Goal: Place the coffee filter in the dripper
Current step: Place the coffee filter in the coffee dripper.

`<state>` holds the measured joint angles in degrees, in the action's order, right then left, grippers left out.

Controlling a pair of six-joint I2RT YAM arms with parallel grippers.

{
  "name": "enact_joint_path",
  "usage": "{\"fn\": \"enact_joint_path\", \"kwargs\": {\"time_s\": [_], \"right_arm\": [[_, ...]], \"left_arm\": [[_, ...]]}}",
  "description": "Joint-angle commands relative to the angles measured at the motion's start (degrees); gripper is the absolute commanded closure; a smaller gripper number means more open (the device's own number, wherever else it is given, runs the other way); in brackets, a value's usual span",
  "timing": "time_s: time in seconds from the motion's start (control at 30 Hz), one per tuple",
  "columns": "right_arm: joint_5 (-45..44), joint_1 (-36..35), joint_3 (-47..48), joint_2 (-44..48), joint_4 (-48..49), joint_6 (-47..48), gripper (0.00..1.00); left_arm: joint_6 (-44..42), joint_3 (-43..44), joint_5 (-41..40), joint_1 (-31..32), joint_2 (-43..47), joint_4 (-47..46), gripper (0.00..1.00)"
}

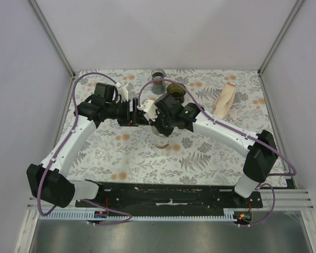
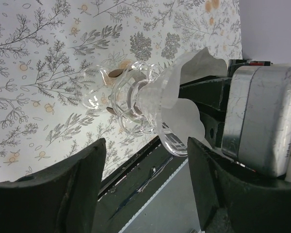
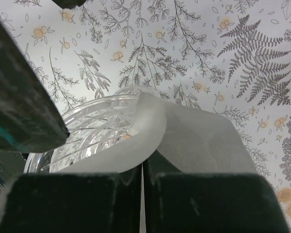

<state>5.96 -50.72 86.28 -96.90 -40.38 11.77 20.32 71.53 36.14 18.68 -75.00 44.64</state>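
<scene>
Currently held: we read the right gripper (image 3: 142,177) as pinched together on the upper edge of the coffee filter (image 3: 194,141); the paper hangs down from the closed fingers.
Left gripper (image 2: 146,160): fingers spread wide with nothing between them, pointed at the same spot from the left.
Filter position: near the middle of the tabletop (image 1: 121,158), curled against the ribbed mouth of the clear glass dripper (image 3: 97,126). We cannot tell whether it sits inside or only leans on the rim.
Glass cup: dark green, close to the far edge, a little right of its middle, apart from the filter. A glass jar (image 1: 158,77) stands just beside it.
Risk 1: letting go here could leave the paper only leaning on the dripper's rim.
Risk 2: the paper is thin, so dragging it off the glass rim may crease or tear it.
Risk 3: both arms crowd one spot, so a move there could knock the dripper.
Risk 4: pinched flat at one edge, the cone may not open inside the dripper.
</scene>
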Motion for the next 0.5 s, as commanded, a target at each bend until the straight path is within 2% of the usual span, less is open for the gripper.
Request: {"fn": "enact_joint_path", "kwargs": {"time_s": [0.0,0.33,0.47], "right_arm": [[1.3,-2.0,1.6,-2.8,1.6,2.4,0.98],[1.2,-2.0,2.5,-3.6,1.4,0.6,0.99],[1.1,-2.0,2.4,-3.0,1.4,0.7,0.98]], "left_arm": [[2.0,-1.4,6.7,2.5,3.1,-7.1,0.24],[2.7,-2.4,12.1,2.3,4.6,-8.5,0.2],[-1.6,-4.7,9.7,-3.4,5.7,-5.5,0.21]]}}
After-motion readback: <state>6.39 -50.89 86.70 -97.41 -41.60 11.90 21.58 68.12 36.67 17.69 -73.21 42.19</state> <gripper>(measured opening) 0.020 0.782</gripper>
